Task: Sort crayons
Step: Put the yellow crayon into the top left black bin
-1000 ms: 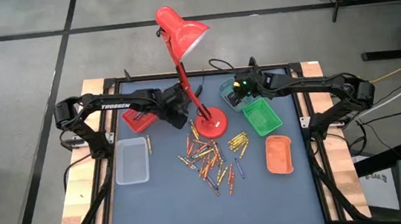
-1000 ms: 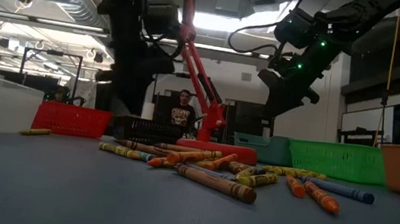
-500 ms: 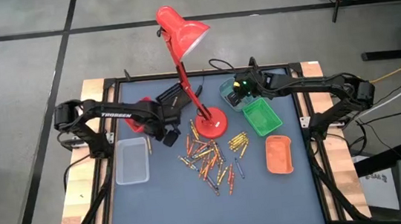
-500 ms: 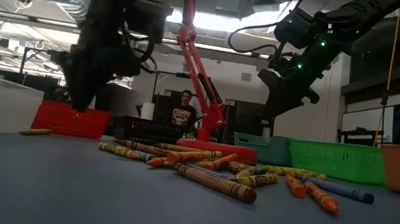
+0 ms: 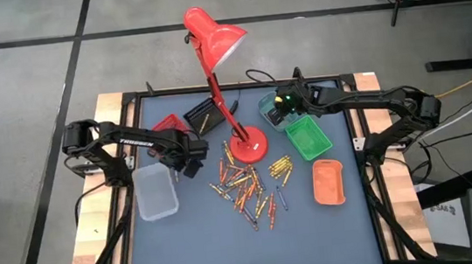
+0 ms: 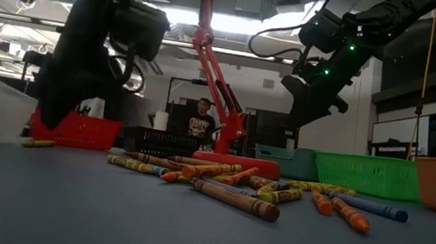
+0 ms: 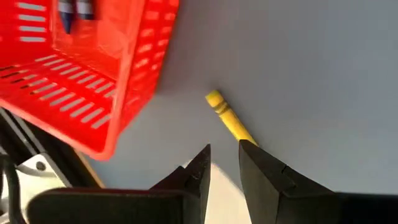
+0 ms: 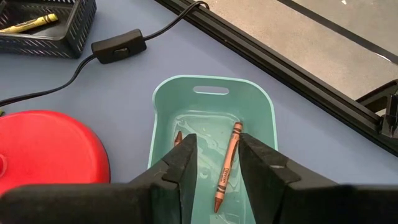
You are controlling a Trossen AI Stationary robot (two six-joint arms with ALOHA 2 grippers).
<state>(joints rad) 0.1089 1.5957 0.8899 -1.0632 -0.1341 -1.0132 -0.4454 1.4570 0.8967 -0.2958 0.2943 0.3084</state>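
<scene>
Left end effector (image 5: 188, 157): we see it low over the blue-grey surface (image 5: 203, 232), between the clear plastic tray (image 5: 155, 193) and the red slotted plastic tray (image 5: 163, 131); fingers (image 7: 264, 168) slightly apart, nothing gripped.
Lone crayon: a yellow crayon (image 7: 227, 117) lies on the surface just ahead of the left fingertips, beside the red tray's corner; we can't tell if a tip touches it.
Red tray contents: blue-grey crayons (image 7: 76, 12) inside, seen in left wrist view.
Right end effector (image 5: 283, 106): over the teal plastic tray (image 8: 261, 118) at the back of the surface; fingers (image 8: 180, 165) apart w/ nothing between.
Teal tray contents: an orange-brown crayon (image 8: 227, 165) lies inside.
Main pile: loose crayons (image 5: 247, 182), mostly orange, red & yellow, scattered mid-surface in front of the red desk lamp (image 5: 218, 42).
Other trays: green slotted tray (image 5: 309, 137) and orange tray (image 5: 327, 182) on the right; black mesh tray (image 8: 50, 28) holds a yellow crayon (image 8: 28, 23).
Background: a person (image 6: 198, 122) shows beyond the surface in low view.
</scene>
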